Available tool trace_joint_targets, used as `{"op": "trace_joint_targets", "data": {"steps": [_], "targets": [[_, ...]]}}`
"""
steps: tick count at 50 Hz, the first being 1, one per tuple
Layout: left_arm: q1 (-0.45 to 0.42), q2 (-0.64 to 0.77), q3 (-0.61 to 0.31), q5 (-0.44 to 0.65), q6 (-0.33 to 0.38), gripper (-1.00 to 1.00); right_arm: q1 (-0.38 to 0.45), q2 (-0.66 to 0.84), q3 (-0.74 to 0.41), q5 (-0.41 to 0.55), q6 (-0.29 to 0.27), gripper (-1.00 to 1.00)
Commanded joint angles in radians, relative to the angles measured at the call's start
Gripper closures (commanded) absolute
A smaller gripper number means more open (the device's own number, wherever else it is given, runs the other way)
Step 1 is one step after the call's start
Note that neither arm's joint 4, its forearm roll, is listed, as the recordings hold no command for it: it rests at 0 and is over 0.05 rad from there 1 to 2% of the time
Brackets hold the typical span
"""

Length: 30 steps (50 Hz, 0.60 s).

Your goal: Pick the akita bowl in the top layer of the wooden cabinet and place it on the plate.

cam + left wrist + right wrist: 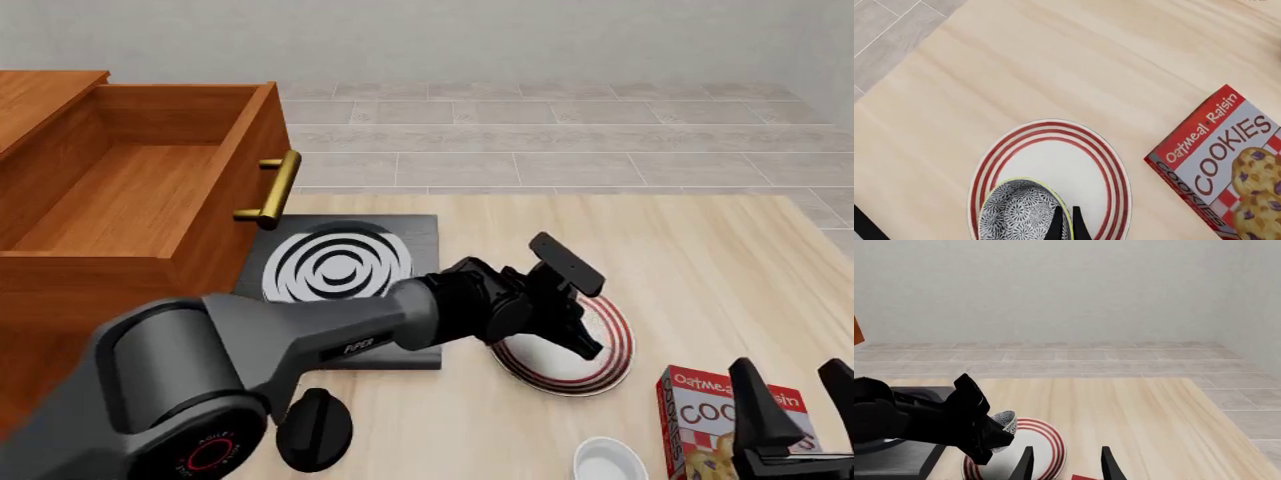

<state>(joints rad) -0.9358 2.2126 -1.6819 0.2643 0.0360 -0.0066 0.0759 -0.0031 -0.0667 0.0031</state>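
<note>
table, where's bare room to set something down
Bare wood lies on the table beyond the plate, right of the stove. The near right is crowded: cookie box, white bowl, right gripper. The open drawer looks empty too.

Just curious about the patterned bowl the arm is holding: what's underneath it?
The akita bowl is over the plate, white with red rings, held by the left gripper. Whether the bowl touches the plate cannot be seen; the plate's centre beneath is covered.
</note>
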Motion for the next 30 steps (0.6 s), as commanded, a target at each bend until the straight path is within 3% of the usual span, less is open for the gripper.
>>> {"op": "trace_joint_targets", "data": {"steps": [1,16,30], "targets": [[-0.01,0.03,-0.034,-0.004,-0.022,1.0,-0.001,-0.075,0.0,0.075,0.001,-1.0],[-0.018,0.094,-0.103,-0.001,-0.059,1.0,-0.001,-0.076,0.001,0.069,0.001,-1.0],[-0.014,0.114,-0.11,-0.007,-0.067,1.0,0.0,-0.076,0.002,0.068,-0.001,-1.0]]}}
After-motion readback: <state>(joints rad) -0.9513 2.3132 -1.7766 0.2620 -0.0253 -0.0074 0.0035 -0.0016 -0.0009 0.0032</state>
